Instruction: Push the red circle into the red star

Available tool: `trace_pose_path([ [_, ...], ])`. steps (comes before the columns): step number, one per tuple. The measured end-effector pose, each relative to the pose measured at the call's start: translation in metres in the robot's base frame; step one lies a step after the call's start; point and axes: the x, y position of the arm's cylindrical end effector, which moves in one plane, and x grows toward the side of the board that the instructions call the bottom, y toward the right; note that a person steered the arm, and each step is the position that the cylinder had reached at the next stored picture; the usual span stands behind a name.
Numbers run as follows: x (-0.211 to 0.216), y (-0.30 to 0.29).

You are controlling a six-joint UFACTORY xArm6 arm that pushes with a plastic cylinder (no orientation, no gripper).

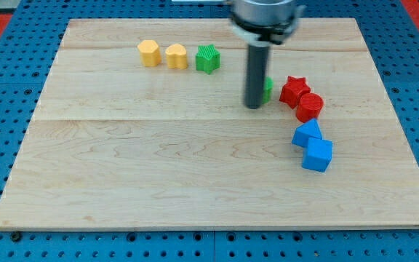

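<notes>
Camera view cuts off the arm at the view's top, leaving only the dark rod and its collar; the tool here is my tip (254,106), a plain rod end with no jaws, holding nothing and resting on the tabletop (158,175). Just behind the rod on its right a green block (268,89) is mostly hidden, so its shape cannot be made out. Right of my tip, near but apart, sits the red star (294,89), and the red circle (310,107) touches the star's lower right side. Below the circle lie two blue blocks (312,146), pressed together, shapes unclear. Up and left of my tip stand a green block with ridges (207,59), then two yellow blocks (162,54). The wood below and left of my tip is bare to the tabletop's edges.
</notes>
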Motion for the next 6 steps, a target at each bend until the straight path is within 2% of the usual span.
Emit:
trace_pose_path([
  [1, 0.0, -0.002],
  [2, -0.021, 0.008],
  [3, -0.022, 0.051],
  [4, -0.006, -0.007],
  [5, 0.032, -0.006],
  [6, 0.049, 0.057],
])
